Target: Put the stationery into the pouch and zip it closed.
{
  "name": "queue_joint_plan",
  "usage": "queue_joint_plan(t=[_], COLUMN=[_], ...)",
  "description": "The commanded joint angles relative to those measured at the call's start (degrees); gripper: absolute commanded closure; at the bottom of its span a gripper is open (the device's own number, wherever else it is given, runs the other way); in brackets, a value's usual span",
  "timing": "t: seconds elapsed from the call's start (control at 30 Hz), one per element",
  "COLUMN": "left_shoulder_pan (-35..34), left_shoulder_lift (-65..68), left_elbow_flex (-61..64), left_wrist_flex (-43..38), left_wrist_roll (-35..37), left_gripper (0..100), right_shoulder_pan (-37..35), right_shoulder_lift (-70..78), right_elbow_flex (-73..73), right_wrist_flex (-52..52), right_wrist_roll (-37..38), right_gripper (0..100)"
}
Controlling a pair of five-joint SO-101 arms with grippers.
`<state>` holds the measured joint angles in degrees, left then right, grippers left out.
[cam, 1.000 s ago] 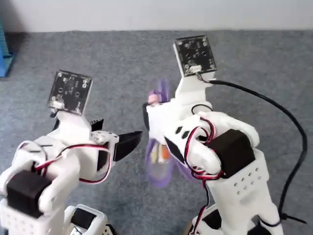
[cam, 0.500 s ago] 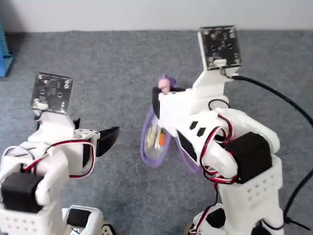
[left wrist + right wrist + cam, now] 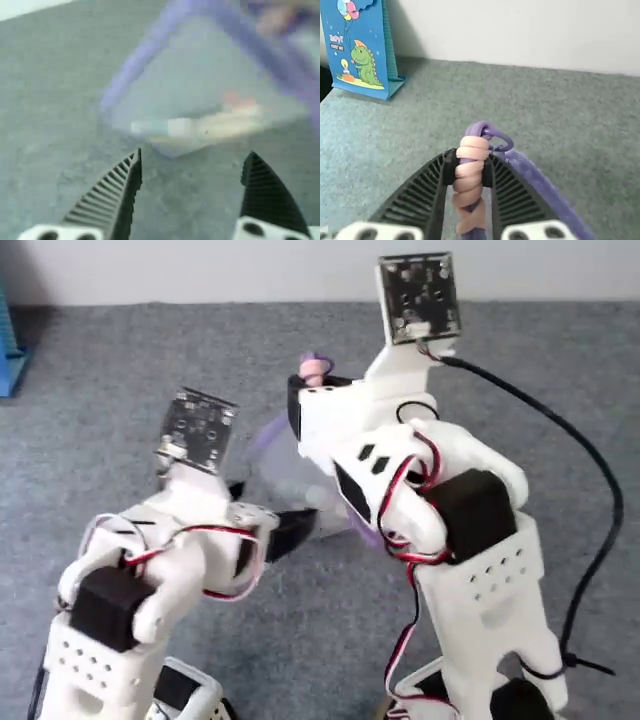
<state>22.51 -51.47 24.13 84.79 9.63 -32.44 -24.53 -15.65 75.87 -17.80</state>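
Above the grey bench [image 3: 150,370], the clear, purple-edged pouch [image 3: 200,95] is trailing down from the right tool [image 3: 469,160], which is clamping its pink braided zip pull [image 3: 470,172]. Stationery [image 3: 200,127] is lying inside, too blurred to name. The left tool [image 3: 195,154] is hovering near the pouch's lower corner, jaws spread wide. The pouch is looking light, soft and floppy, so I am judging the stiffer purple seam the best place to pinch.

Jaws of left arm [image 3: 190,540] wide apart, low; jaws of right arm [image 3: 400,440] clamped, higher.
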Motion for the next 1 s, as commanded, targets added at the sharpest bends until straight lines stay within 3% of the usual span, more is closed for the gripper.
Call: queue_joint_plan(t=[0.0, 0.2, 0.47, 0.77, 0.97], left_shoulder_pan=[1.1, -8.0, -9.3, -9.3, -9.3], left_shoulder_lift=[1.7, -1.8, -10.5, -11.2, -11.2], left_elbow_flex=[-0.7, -6.8, -9.2, -2.8, 0.0], left_wrist_flex=[-0.3, 9.0, 13.1, 8.7, -0.6], left_wrist_roll=[2.5, 0.2, -8.1, -14.2, -16.9], left_gripper=[70, 70, 70, 70, 70], right_shoulder_pan=[-4.2, -8.7, -8.7, -8.6, -8.6], right_shoulder_lift=[-0.7, -3.3, -4.9, -4.9, -4.9], right_elbow_flex=[-3.3, -3.3, -2.9, -2.9, -2.8], right_wrist_flex=[2.8, 15.7, 26.7, 26.9, 27.0], right_wrist_roll=[0.7, 0.6, 1.1, 7.6, 10.0], right_gripper=[99.1, 99.1, 99.1, 99.1, 99.1])
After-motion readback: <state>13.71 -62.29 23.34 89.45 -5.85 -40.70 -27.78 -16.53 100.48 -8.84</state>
